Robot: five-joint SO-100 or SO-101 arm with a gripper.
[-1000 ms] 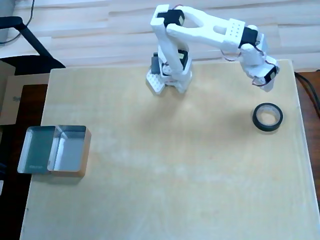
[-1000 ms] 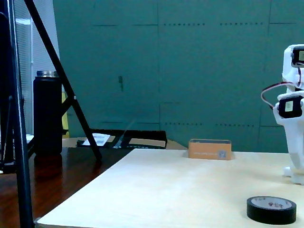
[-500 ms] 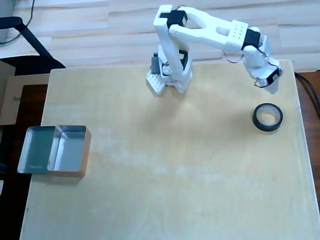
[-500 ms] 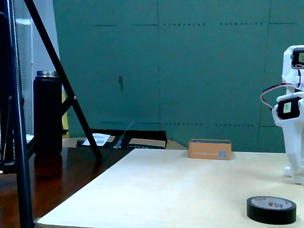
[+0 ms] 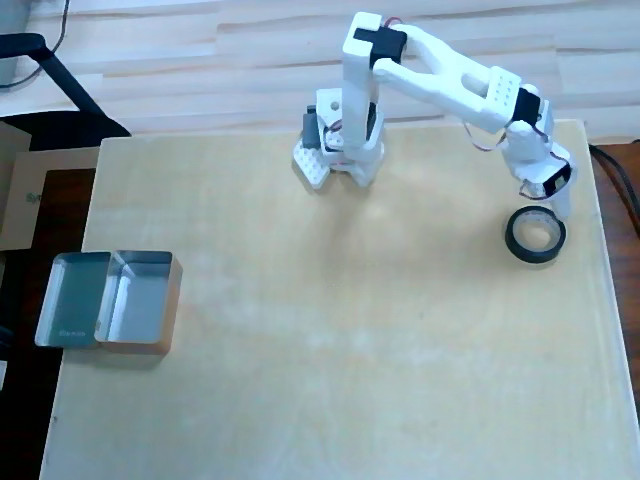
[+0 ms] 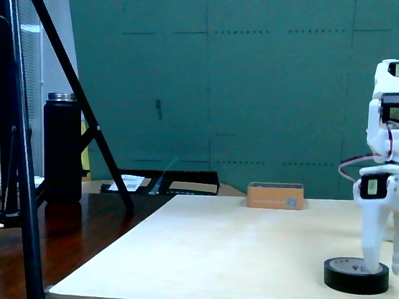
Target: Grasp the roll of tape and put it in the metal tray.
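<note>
Black flask (image 6: 62, 148), perhaps orange box (image 6: 275, 195)

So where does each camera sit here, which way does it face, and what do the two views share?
Overhead view: sits above the table, looking straight down; shows the whole white arm from base to pincer, the roll of tape at right and the metal tray at left.
Fixed view: sits low near table height, looking across the tabletop toward a teal wall; shows only the arm's lower end at the right edge, a finger reaching into the tape ring.
Shared: the pincer, the roll of tape and the table.
</note>
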